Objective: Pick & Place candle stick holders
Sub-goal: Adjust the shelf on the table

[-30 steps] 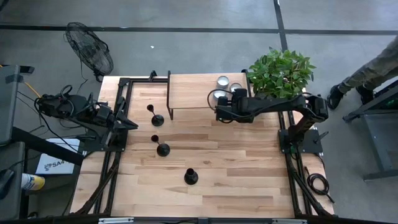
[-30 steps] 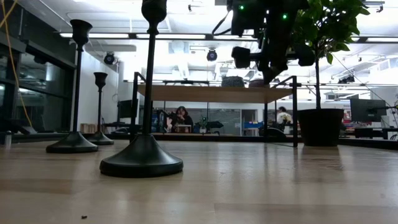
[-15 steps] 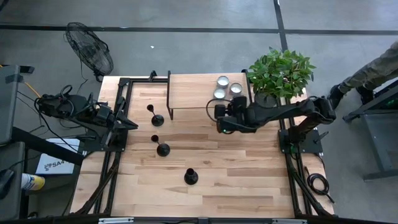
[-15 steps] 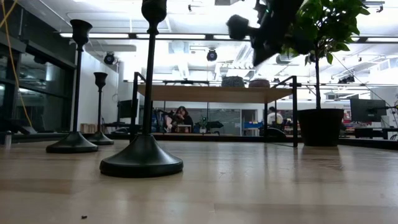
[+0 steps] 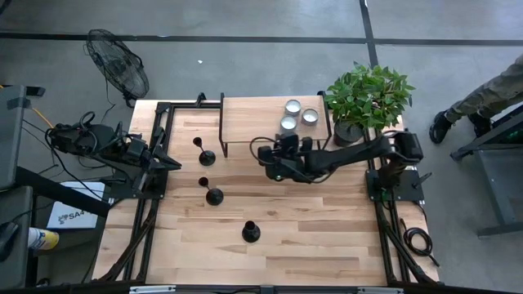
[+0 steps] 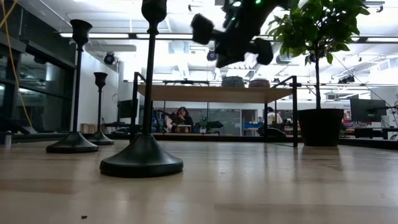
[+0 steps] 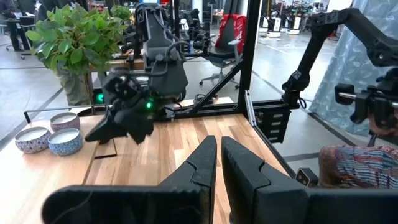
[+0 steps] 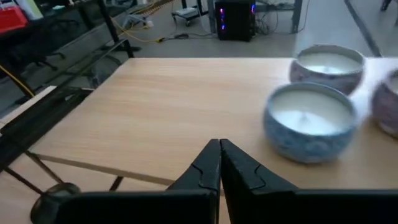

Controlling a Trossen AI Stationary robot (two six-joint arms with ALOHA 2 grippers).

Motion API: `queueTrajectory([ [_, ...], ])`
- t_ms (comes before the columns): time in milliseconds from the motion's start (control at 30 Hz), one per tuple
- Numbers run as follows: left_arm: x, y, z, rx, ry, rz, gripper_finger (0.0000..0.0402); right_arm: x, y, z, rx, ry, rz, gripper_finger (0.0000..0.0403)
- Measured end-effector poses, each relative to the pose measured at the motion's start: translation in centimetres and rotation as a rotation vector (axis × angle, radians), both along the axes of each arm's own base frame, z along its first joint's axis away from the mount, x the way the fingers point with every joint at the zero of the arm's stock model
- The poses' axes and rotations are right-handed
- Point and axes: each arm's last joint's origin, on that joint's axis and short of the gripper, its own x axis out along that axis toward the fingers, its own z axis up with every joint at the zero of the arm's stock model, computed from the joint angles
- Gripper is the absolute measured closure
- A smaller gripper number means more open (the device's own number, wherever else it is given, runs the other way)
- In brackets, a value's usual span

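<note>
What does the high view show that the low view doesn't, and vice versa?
High view only: the left gripper parked at the table's left edge, three candles on the raised shelf, a floor fan.

Low view only: the room behind the table, with a seated person, and the holders' stems and cup tops in profile.

Both: three candle stick holders, the right gripper raised above the table with fingers shut, the potted plant.

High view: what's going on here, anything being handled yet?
Nothing is held. The right gripper, shut and empty, hangs above the table by the raised shelf. Three candle holders stand untouched on the table. The left gripper, also shut, waits at the table's left edge.
</note>
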Motion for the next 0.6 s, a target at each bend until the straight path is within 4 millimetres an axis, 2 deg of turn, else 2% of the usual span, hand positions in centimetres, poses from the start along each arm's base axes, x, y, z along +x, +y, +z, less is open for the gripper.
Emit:
queueTrajectory([
  [333, 0.0, 0.0, 0.0, 0.000, 0.000, 0.000, 0.0376, 4.6, -2.2, -0.4, 0.009, 0.015, -0.029, 0.0403],
  [600, 0.0, 0.0, 0.0, 0.000, 0.000, 0.000, 0.0376, 5.6, -3.9, -1.2, 0.041, 0.055, -0.057, 0.0403],
])
